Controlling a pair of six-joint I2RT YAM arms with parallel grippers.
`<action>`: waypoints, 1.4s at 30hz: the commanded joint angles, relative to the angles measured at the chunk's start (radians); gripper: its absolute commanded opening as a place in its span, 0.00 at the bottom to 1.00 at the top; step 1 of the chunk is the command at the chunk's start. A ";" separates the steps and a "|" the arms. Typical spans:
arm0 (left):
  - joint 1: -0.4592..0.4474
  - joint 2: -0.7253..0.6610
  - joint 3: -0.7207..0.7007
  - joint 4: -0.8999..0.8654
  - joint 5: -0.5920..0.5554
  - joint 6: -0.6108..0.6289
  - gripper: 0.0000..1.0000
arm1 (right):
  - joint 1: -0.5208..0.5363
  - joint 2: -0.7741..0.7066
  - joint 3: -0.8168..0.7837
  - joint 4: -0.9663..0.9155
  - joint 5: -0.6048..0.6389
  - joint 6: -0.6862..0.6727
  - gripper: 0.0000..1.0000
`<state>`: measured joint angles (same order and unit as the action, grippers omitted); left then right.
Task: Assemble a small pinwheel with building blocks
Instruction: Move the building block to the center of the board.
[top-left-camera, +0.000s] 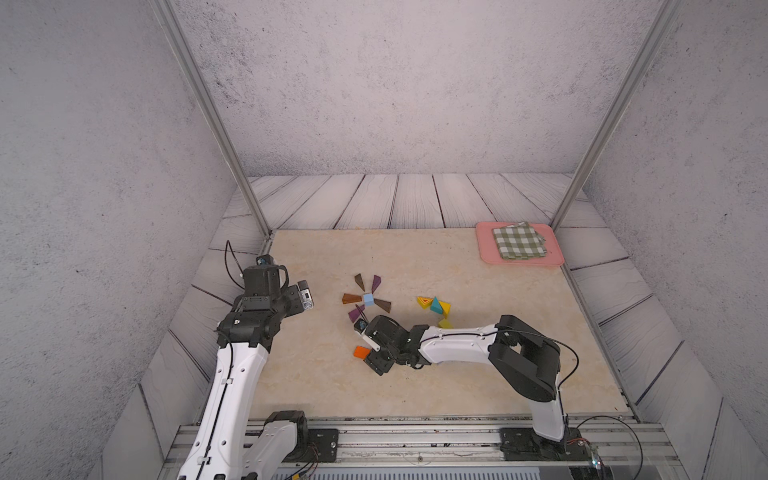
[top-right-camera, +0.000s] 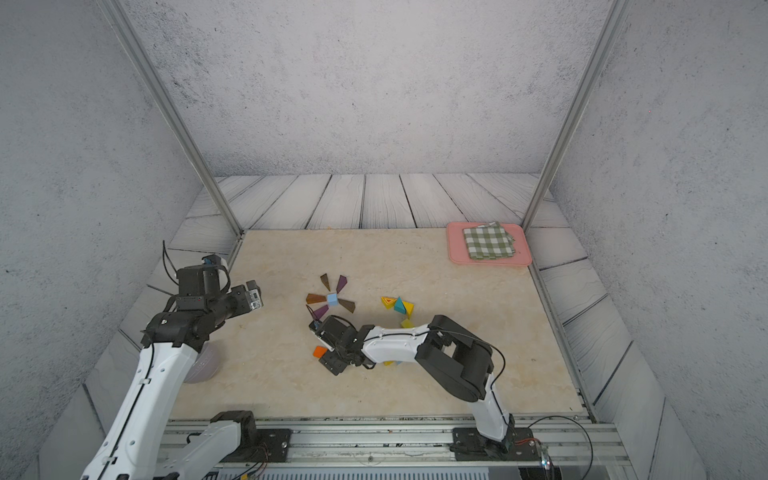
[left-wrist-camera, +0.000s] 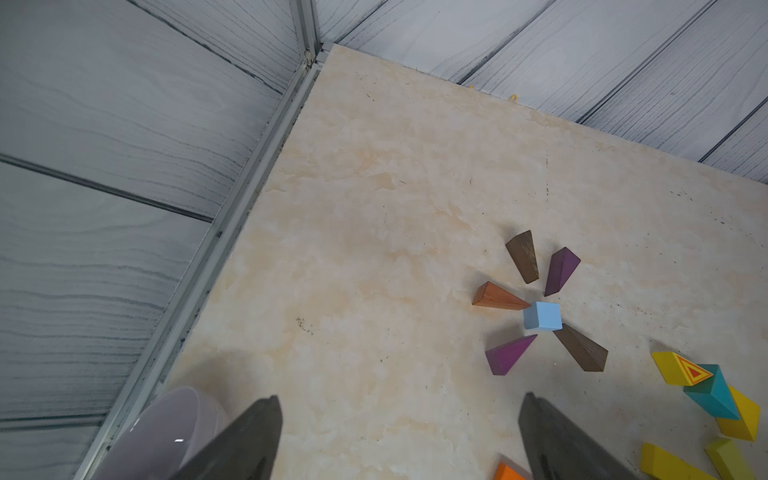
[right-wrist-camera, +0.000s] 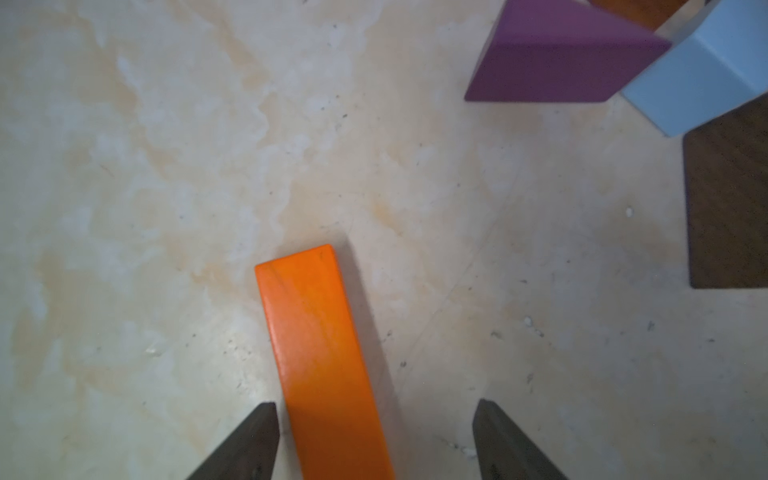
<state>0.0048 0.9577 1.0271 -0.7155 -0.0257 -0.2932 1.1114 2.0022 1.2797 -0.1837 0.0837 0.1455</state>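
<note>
Nearest you, your right gripper (right-wrist-camera: 376, 405) stands open astride the flat orange wooden bar (right-wrist-camera: 320, 345), one finger just beside it. Your left gripper (left-wrist-camera: 401, 397) hangs open and empty. Farther out, brown and purple wooden wedges (top-left-camera: 382, 305) fan around the light-blue wooden cube (top-left-camera: 368, 299).

No readable text, brand, label or number is showing in any view. The only mark appearing is a small red triangle framed in orange, painted on one face of a yellow block (left-wrist-camera: 673, 368) that is lying against a teal block (left-wrist-camera: 712, 392); in both top views it is showing only as a tiny red outline
</note>
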 joint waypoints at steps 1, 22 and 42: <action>0.009 -0.020 -0.015 -0.010 0.031 0.009 0.96 | -0.008 0.068 0.041 -0.055 -0.008 0.017 0.76; 0.009 -0.057 -0.032 -0.024 -0.038 0.048 0.96 | -0.065 0.177 0.279 -0.275 0.191 0.483 0.48; 0.008 -0.058 -0.041 -0.022 -0.037 0.051 0.96 | -0.062 0.133 0.275 -0.332 0.111 0.499 0.65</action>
<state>0.0048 0.9096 0.9955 -0.7303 -0.0589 -0.2508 1.0443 2.1929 1.6081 -0.4858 0.2390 0.6506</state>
